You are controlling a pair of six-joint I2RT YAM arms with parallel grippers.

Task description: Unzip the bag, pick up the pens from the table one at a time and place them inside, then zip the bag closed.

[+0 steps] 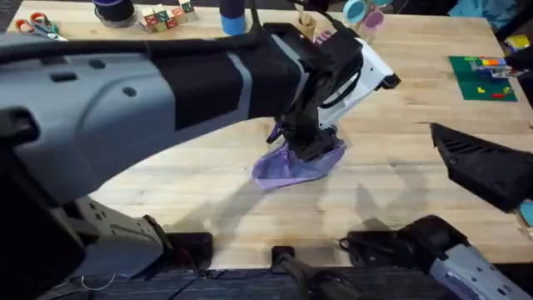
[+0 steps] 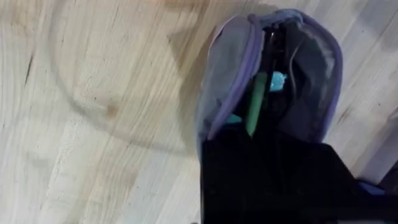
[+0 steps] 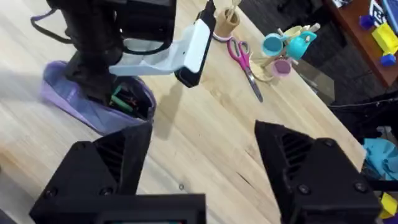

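Risk, snag: left hand (image 1: 306,143) sits down in the mouth of the bag (image 1: 287,168); lifting out could drag the soft fabric up with it and tip the contents back out.
Risk, pen: green pen (image 2: 255,102) lies nearly flat inside the pouch, below the rim; judged unlikely to foul the zipper.
Risk, zip: pouch is limp and unpinned on the table (image 1: 391,192); pulling the zipper with one hand alone would probably slide the whole bag.
Bag, place: mid-table, lying open, mouth gaping toward the left wrist camera; dark lining and teal bits visible inside.
Bag vs left hand: directly under it, touching; the fingers reach into the opening.
Left hand, state: fingertips inside the pouch, closed.
Bag vs right hand: right hand (image 3: 199,168) well apart, to the bag's right, hovering over bare table.
Right hand, state: fingers spread wide, holding nothing.
Bystander item: pink-handled scissors (image 3: 242,59) far off, clear of the work.
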